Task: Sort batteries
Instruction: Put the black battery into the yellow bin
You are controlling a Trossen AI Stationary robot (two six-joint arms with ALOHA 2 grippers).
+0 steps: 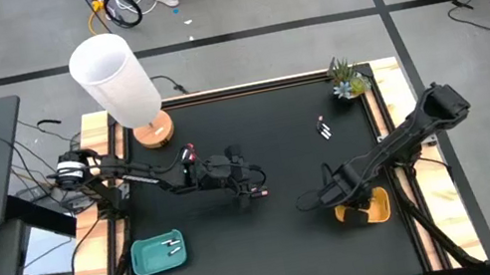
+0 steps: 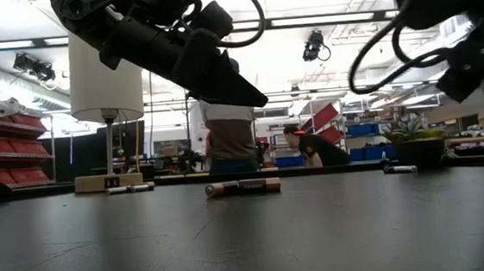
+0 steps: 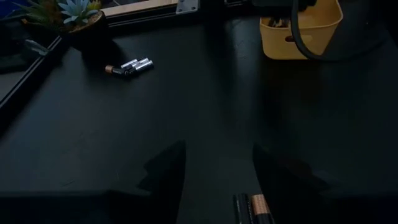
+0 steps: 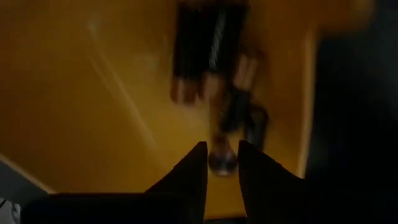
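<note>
Right gripper (image 4: 222, 158) hangs inside the yellow tray (image 4: 74, 93), fingers barely parted around a dark battery (image 4: 222, 160) — a drop among its own kind, I'd judge. Left gripper (image 3: 217, 171) hovers open, another battery (image 3: 258, 208) just beneath it — likely next.

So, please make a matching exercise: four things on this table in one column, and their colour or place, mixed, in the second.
Things:
1. lamp
2. plant
3. yellow tray
4. teal tray

Descriptions:
A. under the right gripper
B. holds pale batteries, near the table's left edge
C. white shade, wooden base
D. far right corner

Pairs: 1-C, 2-D, 3-A, 4-B
</note>
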